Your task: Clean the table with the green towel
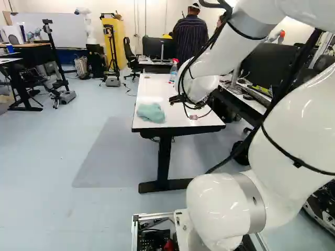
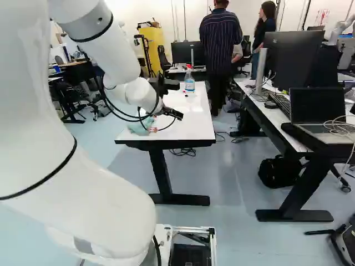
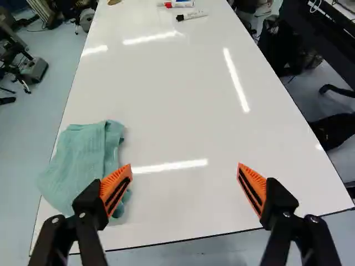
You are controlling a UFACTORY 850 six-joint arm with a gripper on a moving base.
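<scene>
At the left of the left base view, you have a whiteboard (image 1: 55, 34) by the wall, then a yellow cabinet (image 1: 115, 39). Further right stands the white table (image 1: 157, 86), with the green towel (image 1: 151, 112) lying bunched on its near part, close to the left long edge. The spray bottle (image 1: 174, 70) stands upright further back on the same table. Right of the towel, your arm (image 1: 225, 52) reaches out over the tabletop, and beyond it a keyboard (image 1: 256, 95) sits on a side desk. At the right of the right base view, you see an open laptop (image 2: 317, 111) on that desk. In the wrist view, your gripper (image 2: 176, 100) has its jaws wide apart, with nothing held between them; one orange pad (image 3: 116, 188) overlaps the towel's edge in the view, though you cannot tell whether they touch. The other finger is well apart from the cloth, over bare white tabletop. Well ahead of the gripper, a red-capped marker (image 3: 178, 4) and a black-capped marker (image 3: 192, 15) lie on the table.
</scene>
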